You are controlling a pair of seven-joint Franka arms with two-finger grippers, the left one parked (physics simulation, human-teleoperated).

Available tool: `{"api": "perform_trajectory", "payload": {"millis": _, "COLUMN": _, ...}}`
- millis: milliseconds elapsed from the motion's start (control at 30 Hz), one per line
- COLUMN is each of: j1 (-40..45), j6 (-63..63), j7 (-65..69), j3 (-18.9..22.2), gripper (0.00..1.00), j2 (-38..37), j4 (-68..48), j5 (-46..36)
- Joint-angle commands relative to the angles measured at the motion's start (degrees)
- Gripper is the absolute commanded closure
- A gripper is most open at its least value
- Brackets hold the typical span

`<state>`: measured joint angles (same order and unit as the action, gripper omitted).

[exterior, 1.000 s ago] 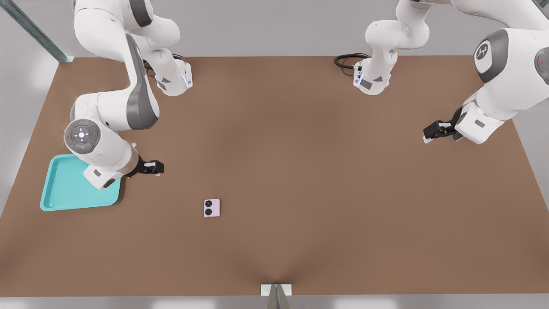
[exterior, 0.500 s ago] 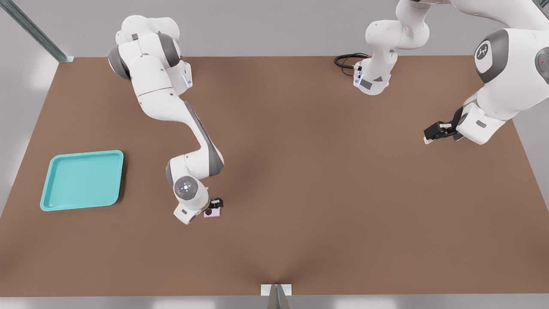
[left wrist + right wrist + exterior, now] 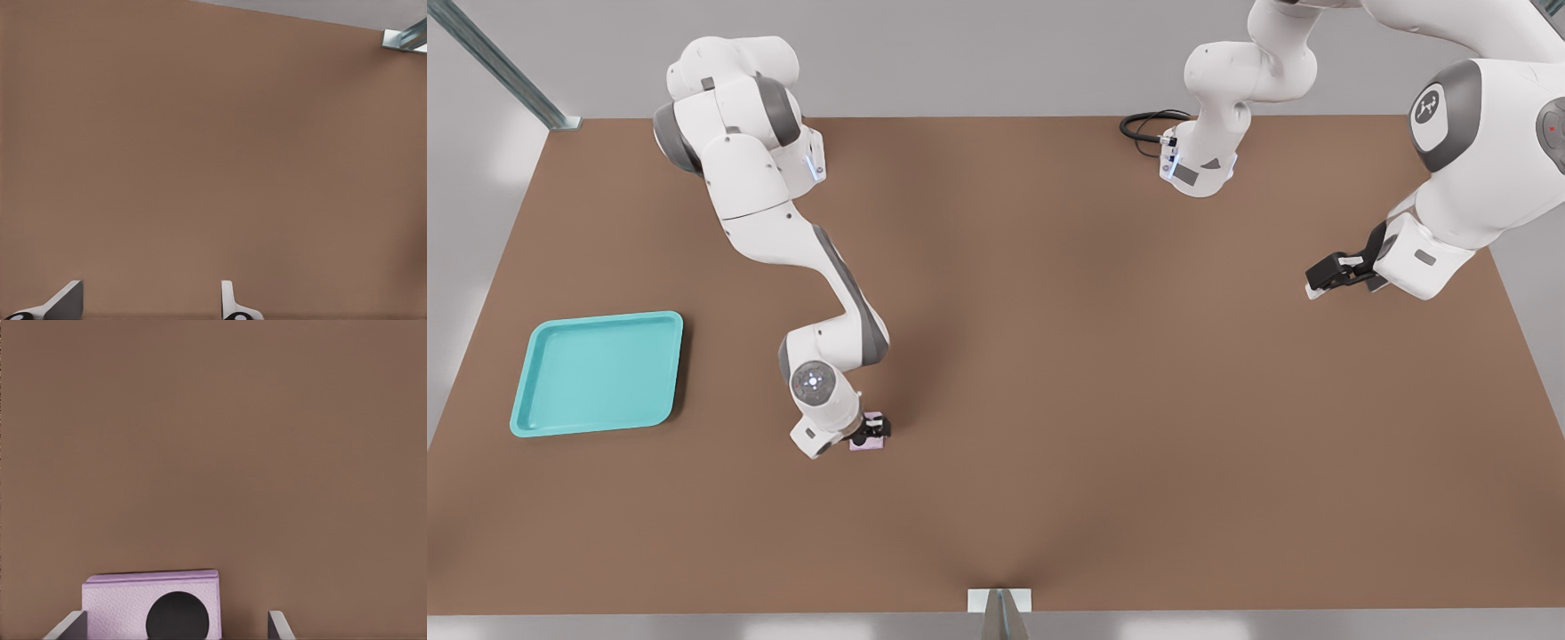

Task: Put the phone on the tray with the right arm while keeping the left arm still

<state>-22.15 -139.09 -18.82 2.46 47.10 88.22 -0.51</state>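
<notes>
Gripper: black, two-finger, on the right arm, lowered over the phone. In the right wrist view the fingertips stand spread, one to either side of the phone with a gap showing on at least one side; read as parted, straddling, not yet clamped.

Phone: pale pink, lying flat on the table, one black lens facing the wrist camera. It sits between the fingers (off-centre, nearer one finger than the other). In the front view it is mostly hidden under the gripper, only a pink edge showing. Placement suits a top-down pinch across its short sides; the step in hand is judged to be closing on it.

Tray: turquoise, shallow, raised rim, nothing in it, well apart from the phone toward the front view's left, near the table's edge on that side.

Room for moving: bare brown tabletop lies between phone and tray, with no obstacle on that line. The rim calls for a lift before crossing (a slide would catch it). The tray's nearness to the table's edge leaves little margin for overshoot.
</notes>
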Motion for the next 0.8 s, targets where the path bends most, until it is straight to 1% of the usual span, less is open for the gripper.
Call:
{"api": "perform_trajectory", "payload": {"millis": 0, "j1": -0.08, "j6": -1.1, "j7": -4.47, "j3": 0.0, "gripper": 0.0, "j2": -0.17, "j4": 0.03, "j5": -0.37}}
{"api": "perform_trajectory", "payload": {"millis": 300, "j1": -0.61, "j6": -1.01, "j7": -5.7, "j3": -0.08, "gripper": 0.0, "j2": -1.66, "j4": 2.4, "j5": -0.37}}
{"api": "perform_trajectory", "payload": {"millis": 733, "j1": -0.87, "j6": -1.1, "j7": -5.88, "j3": -0.7, "gripper": 0.0, "j2": -0.43, "j4": 2.49, "j5": -0.37}}
{"api": "perform_trajectory", "payload": {"millis": 767, "j1": -0.87, "j6": -1.27, "j7": -5.97, "j3": -0.7, "gripper": 0.01, "j2": -0.43, "j4": 2.49, "j5": -0.29}}
